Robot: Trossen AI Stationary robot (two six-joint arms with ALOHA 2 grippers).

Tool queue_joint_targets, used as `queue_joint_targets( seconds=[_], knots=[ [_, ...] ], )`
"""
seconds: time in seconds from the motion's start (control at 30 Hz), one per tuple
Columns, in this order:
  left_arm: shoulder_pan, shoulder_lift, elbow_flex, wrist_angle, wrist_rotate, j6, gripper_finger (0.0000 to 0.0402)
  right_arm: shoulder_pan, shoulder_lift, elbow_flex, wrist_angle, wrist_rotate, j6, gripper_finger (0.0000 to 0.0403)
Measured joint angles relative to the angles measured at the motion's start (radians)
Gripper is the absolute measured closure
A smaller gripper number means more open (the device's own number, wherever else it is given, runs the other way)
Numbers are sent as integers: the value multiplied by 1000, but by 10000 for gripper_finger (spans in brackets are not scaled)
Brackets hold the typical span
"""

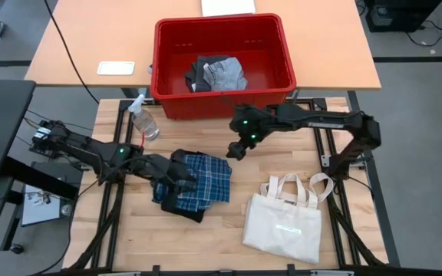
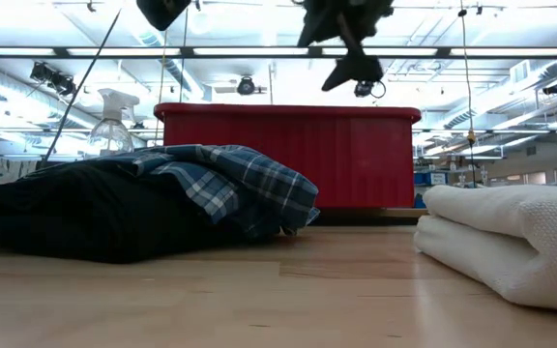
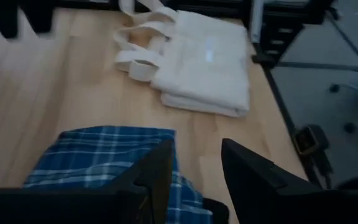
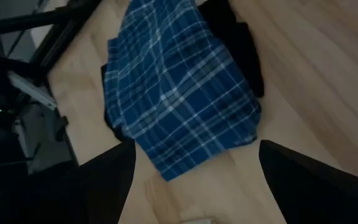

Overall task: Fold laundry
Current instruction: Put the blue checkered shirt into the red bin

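A blue-and-white plaid garment [image 1: 209,178] lies crumpled on a black garment [image 1: 181,207] at the table's left middle. The black one rests flat on the wood. My left gripper [image 1: 189,176] hovers over the plaid cloth's left part. It is part open, and plaid cloth and bare wood show between its fingers [image 3: 197,180]. My right gripper [image 1: 235,151] hangs open above the table, between the red bin and the plaid garment [image 4: 179,93]. In the low view my right gripper stays well above the cloth pile [image 2: 211,184]. Grey garments [image 1: 217,74] lie bunched in the bin.
The red bin [image 1: 167,69] stands at the table's far edge. A spray bottle [image 1: 143,119] stands at the far left. A folded cream tote bag [image 1: 286,218] lies at the near right. Bare wood shows between the tote and the garments.
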Motion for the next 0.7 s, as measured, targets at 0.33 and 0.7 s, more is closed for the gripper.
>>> queue_joint_targets(
  seconds=[0.33,0.7],
  knots=[
    [65,-53,-325,244,240,-119,291,9,-74,-160,152,-73,105,57],
    [78,-260,-566,340,212,-309,339,-15,-30,-450,600,-113,278,57]
  ],
)
